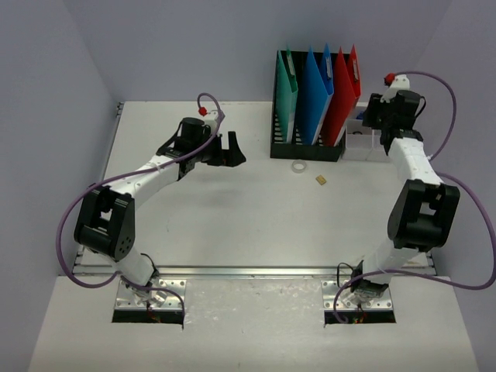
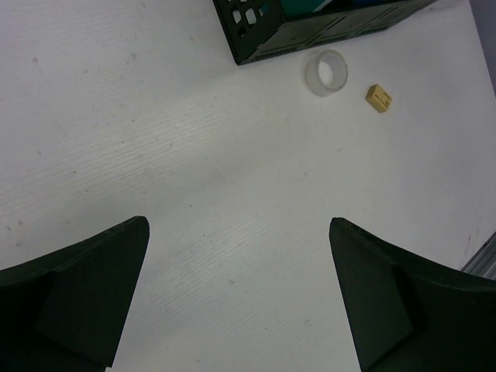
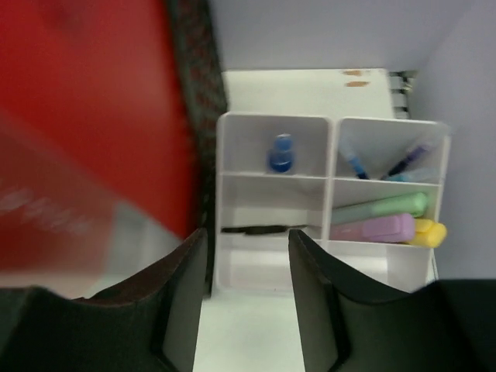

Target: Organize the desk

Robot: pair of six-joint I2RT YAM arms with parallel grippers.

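The desk (image 1: 232,225) is a white tabletop with a metal rail along its front. On it lie a clear tape ring (image 1: 298,166) (image 2: 326,73) and a small tan block (image 1: 321,180) (image 2: 378,98), just in front of the black file holder (image 1: 306,147). My left gripper (image 1: 232,149) (image 2: 239,226) hovers wide open over bare desk, left of both items. My right gripper (image 1: 378,116) (image 3: 246,236) hangs at the back right over the white compartment box (image 3: 329,124), jaws apart with nothing between them.
The file holder (image 2: 310,27) holds green, blue and red folders (image 3: 85,116). In the box sit a blue-capped item (image 3: 281,153), a thin black item (image 3: 260,229), pens, and green (image 3: 380,208), purple and yellow highlighters. Walls close in behind and on both sides.
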